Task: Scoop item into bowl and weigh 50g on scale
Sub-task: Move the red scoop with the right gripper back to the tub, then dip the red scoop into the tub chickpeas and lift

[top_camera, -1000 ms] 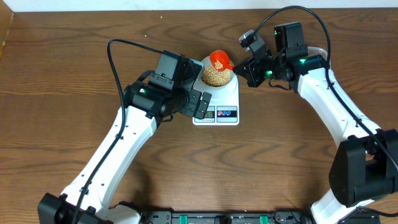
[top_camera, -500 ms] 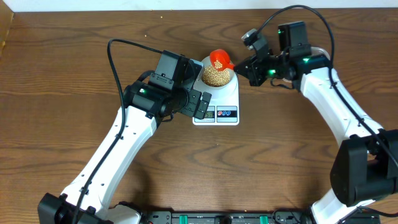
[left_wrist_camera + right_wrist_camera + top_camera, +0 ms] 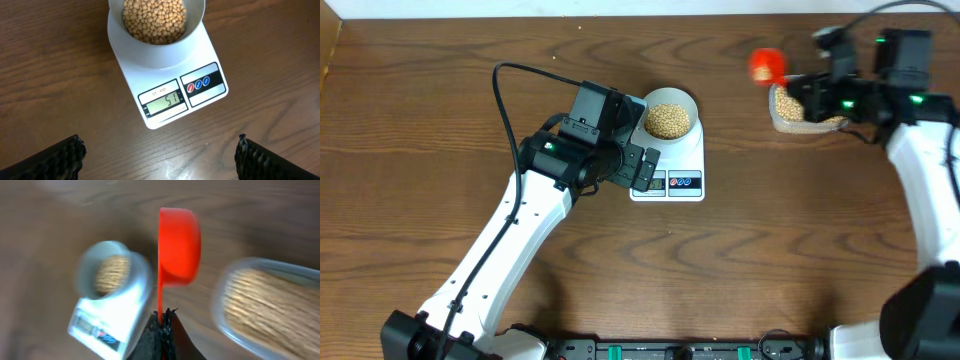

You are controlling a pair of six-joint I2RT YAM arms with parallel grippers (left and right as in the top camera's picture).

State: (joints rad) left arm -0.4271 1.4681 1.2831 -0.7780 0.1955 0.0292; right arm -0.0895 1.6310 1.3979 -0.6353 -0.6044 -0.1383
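Red scoop (image 3: 767, 65) is clenched by the end of its thin handle in the closed right gripper (image 3: 162, 322), above the table (image 3: 440, 100) just beside the clear tub (image 3: 777, 115) of beans and well apart from the bowl (image 3: 197, 15). I cannot tell if the scoop is empty. The bowl stands on the scale (image 3: 127, 75), filled with beans (image 3: 155, 20). The left gripper (image 3: 160, 162) hangs wide open, holding nothing, in front of the scale. The display (image 3: 162, 104) reads 51, and above it is printed SF 400; the marks on the three buttons (image 3: 199, 84) are too small to read. I think the risk lies in the correction: the reading is slightly over the target, so taking out too many beans would undershoot. The open left fingers, near the scale, could also bump it and disturb the reading
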